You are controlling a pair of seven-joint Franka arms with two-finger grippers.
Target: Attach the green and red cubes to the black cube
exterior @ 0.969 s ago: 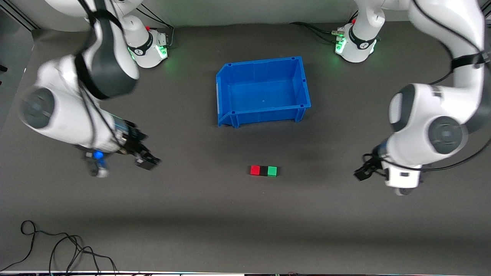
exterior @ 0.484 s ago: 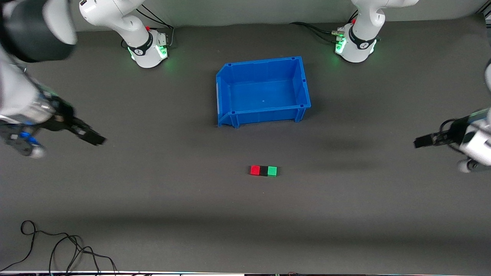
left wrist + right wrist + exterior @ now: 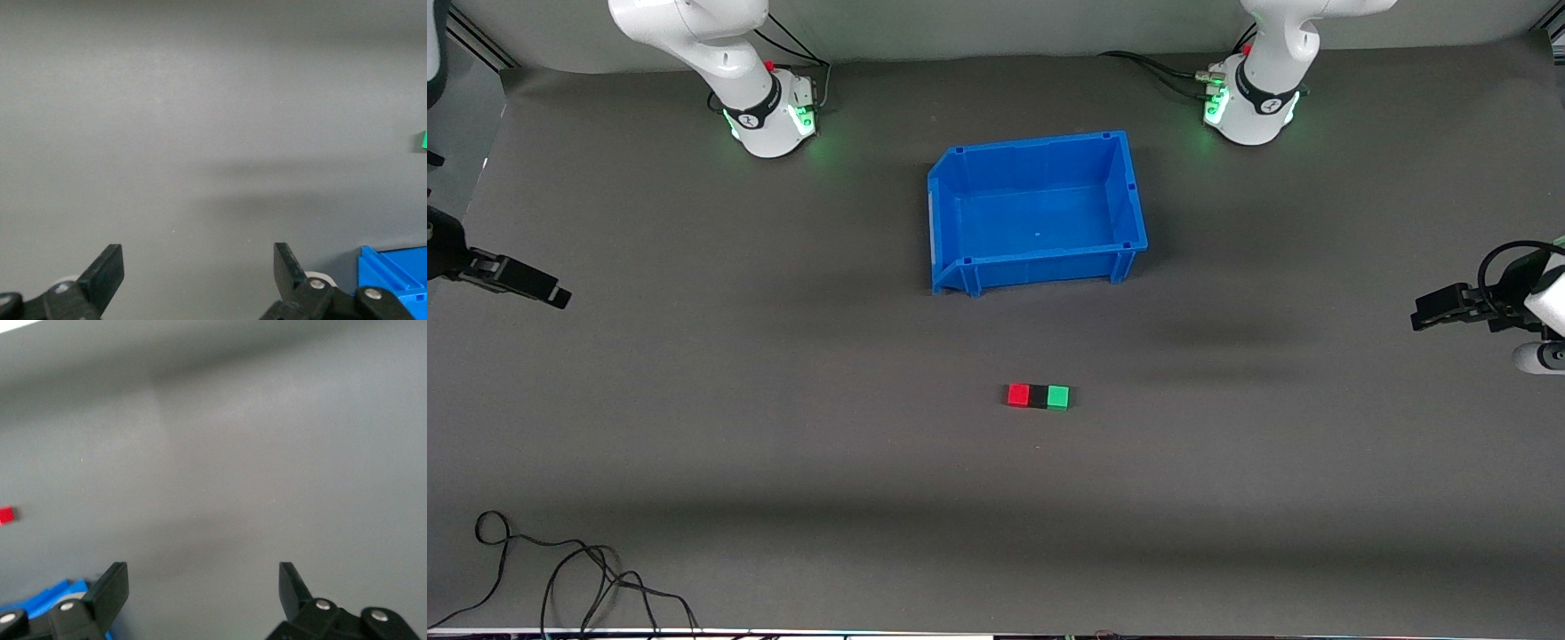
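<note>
Red cube [image 3: 1018,395], black cube [image 3: 1038,396] and green cube [image 3: 1058,396] sit touching in one row on the worktop [image 3: 783,462], black in the middle, nearer the front camera than the blue bin [image 3: 951,222]. Looks assembled.

Left gripper [image 3: 199,267] and right gripper [image 3: 203,583]: both jaws spread wide, empty, over bare worktop at their own ends, row well apart from either.

Risk: any return sweep low across the centre could knock the row apart. Can't tell if the joints actually hold.
</note>
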